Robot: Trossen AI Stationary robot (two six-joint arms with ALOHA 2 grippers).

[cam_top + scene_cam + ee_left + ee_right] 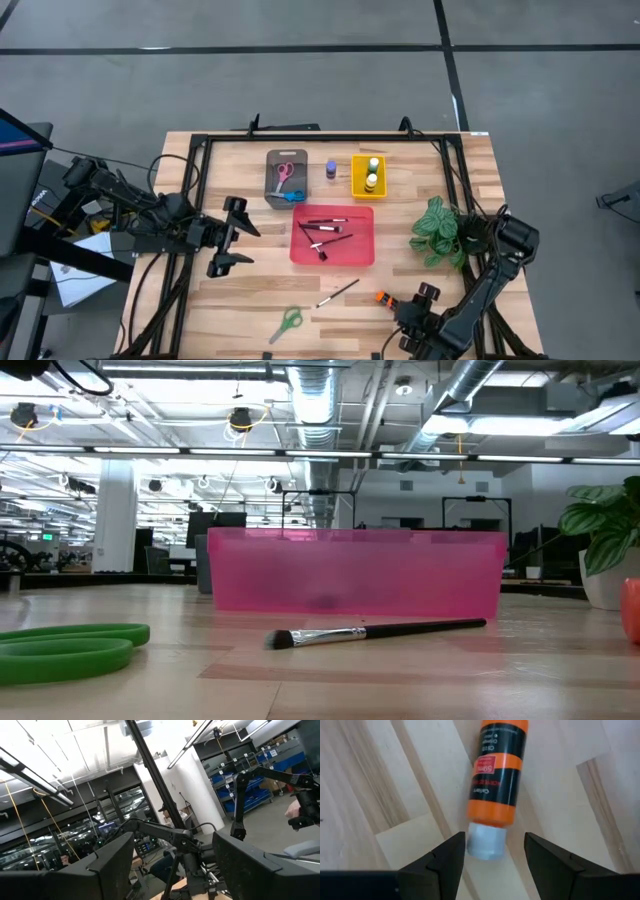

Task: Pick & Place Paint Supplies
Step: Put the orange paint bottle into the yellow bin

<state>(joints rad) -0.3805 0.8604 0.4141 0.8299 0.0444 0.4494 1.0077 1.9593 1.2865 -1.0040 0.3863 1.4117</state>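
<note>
Orange paint tube (496, 775) lies flat on the table (440, 290), near-right, by the red tray (333, 236). Right gripper (495, 857) over its white cap, jaws spread, straddling it, no contact. Left gripper (236, 236) waits left of tray, jaws spread, empty.

Grey floor (300, 90) w/ dark lines — exposed ducts (330, 400) & strip lights (300, 453) overhead.
</note>
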